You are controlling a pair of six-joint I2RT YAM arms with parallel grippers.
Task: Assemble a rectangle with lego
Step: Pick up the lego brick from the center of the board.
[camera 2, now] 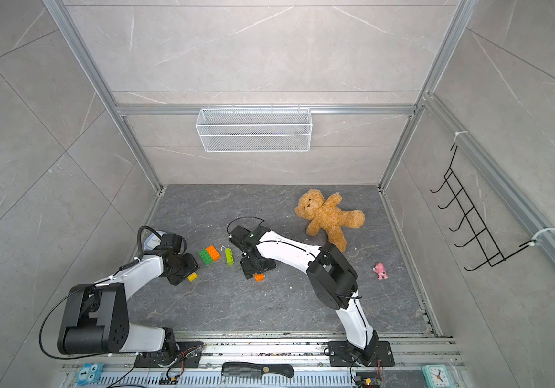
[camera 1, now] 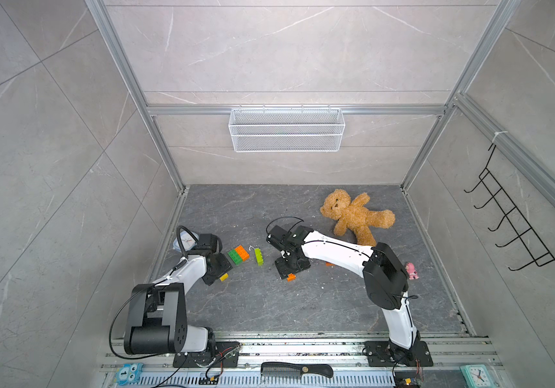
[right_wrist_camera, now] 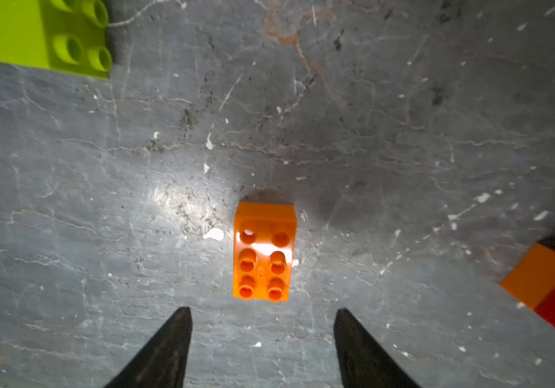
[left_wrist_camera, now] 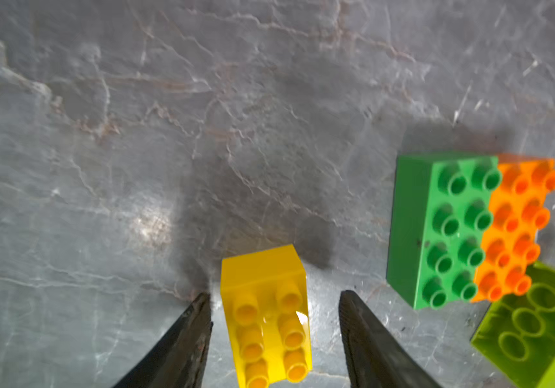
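My left fingers point(left_wrist_camera: 185, 342) stand wide, straddling one yellow brick point(left_wrist_camera: 266, 319) without touching it. My right fingers point(right_wrist_camera: 165, 349) gape, one small orange brick point(right_wrist_camera: 262, 252) just ahead on the desk point(camera 1: 269, 302). Farther, at one o'clock from the yellow: one green brick point(left_wrist_camera: 437, 228) touching a second orange brick point(left_wrist_camera: 517, 228), one lime brick point(left_wrist_camera: 538, 329) at their three o'clock.

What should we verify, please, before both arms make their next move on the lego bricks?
1. Left gripper open: ok.
2. Yellow brick between its fingers, gaps on both sides: ok.
3. Right gripper open: ok.
4. Loose orange brick between the right fingers: not ok, it lies beyond their tips.
5. Lime brick studs up: not ok, it lies on its side.
6. Green brick touching its orange neighbour: ok.
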